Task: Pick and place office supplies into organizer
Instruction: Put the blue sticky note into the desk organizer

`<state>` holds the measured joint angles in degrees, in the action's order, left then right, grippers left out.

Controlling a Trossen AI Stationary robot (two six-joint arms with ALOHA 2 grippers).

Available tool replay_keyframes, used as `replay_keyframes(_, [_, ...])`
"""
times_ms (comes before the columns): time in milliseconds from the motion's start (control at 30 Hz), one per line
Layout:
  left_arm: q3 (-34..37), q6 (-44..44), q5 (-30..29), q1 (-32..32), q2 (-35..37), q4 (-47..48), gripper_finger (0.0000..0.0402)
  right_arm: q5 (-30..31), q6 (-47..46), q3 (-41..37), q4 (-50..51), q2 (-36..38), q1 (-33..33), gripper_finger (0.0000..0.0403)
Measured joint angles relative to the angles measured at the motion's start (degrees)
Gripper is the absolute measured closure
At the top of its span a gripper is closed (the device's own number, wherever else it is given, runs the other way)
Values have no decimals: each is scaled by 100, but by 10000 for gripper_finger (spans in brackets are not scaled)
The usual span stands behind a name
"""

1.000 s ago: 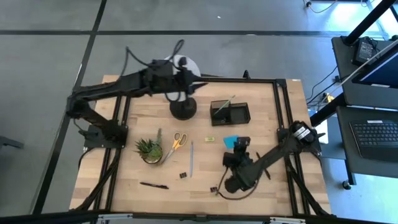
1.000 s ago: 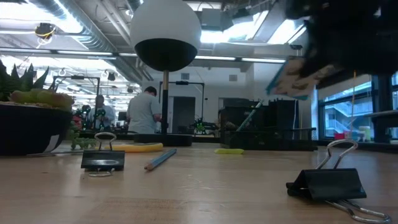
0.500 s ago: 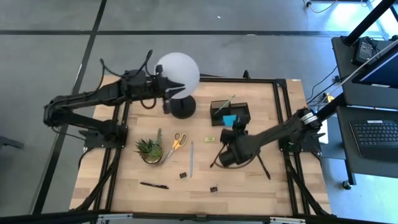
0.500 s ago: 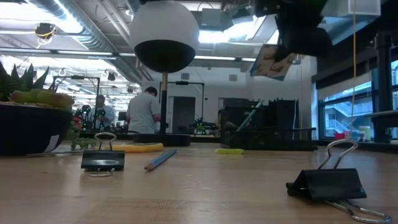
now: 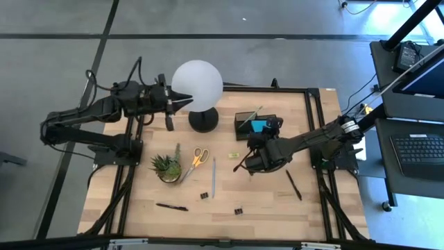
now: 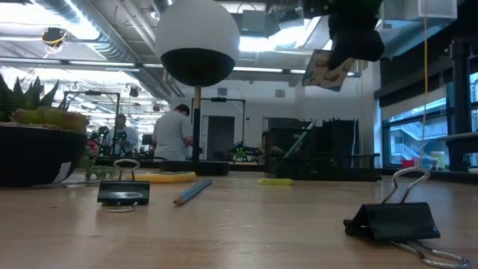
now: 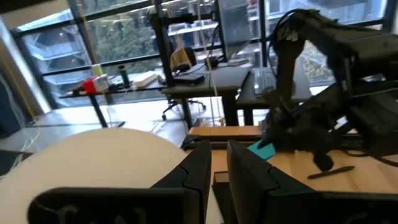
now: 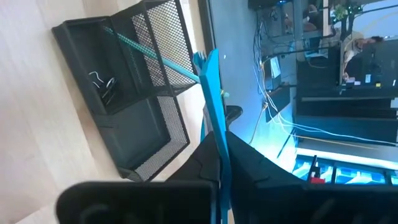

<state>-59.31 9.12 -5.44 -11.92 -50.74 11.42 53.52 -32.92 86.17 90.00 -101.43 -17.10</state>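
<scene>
My right gripper (image 5: 258,136) is shut on the blue sticky-note pad (image 5: 258,126) and holds it in the air over the black mesh organizer (image 5: 255,125) near the table's far edge. In the right wrist view the organizer (image 8: 124,93) holds a teal pencil (image 8: 149,56) and a binder clip (image 8: 104,86). My left gripper (image 5: 182,99) is shut and hovers left of the white globe lamp (image 5: 198,83), touching nothing. Yellow-handled scissors (image 5: 196,158), a pencil (image 5: 214,177), two binder clips (image 5: 204,196) and two black pens (image 5: 171,206) lie flat on the table. My right gripper pinches the blue pad between its two fingers (image 8: 255,168), on the pad's end nearest the wrist (image 8: 219,149); the rest sticks out past the tips, seen edge-on. The pad (image 6: 328,71) is lifted clear and hangs tilted below the gripper, above the organizer.
A small potted plant (image 5: 166,167) stands beside the scissors. The lamp's black base (image 5: 204,121) stands left of the organizer. A small yellow piece (image 5: 234,155) lies mid-table and a black pen (image 5: 293,185) lies toward the right. A large binder clip (image 6: 392,220) lies close to the low camera.
My right gripper has carried the blue pad from low over the table's near middle up and toward the far edge, ending over the organizer. My left arm has drawn back toward the table's left, from over the lamp to beside the globe.
</scene>
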Motion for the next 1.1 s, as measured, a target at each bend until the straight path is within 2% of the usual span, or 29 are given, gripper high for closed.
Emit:
replay_keyframes(200, [0, 5, -671, -59, 223, 492, 355, 65, 156, -4, -2, 87, 145, 389])
replay_keyframes(333, [0, 3, -737, -125, 297, 945, 355, 76, 182, -4, -2, 179, 342, 389])
replay_keyframes(400, [115, 15, -734, -152, 335, 860, 355, 89, 205, -4, 12, 199, 450, 389])
replay_keyframes(567, [898, 149, -718, -339, 708, 166, 355, 87, 372, -4, 2, 192, 650, 389])
replay_keyframes(867, [1881, -192, -713, -483, 1931, 201, 355, 87, 452, -7, 2, 223, 802, 389])
replay_keyframes(1100, [2939, -502, -994, -481, 2707, 107, 355, 87, 471, -8, 0, 223, 923, 389])
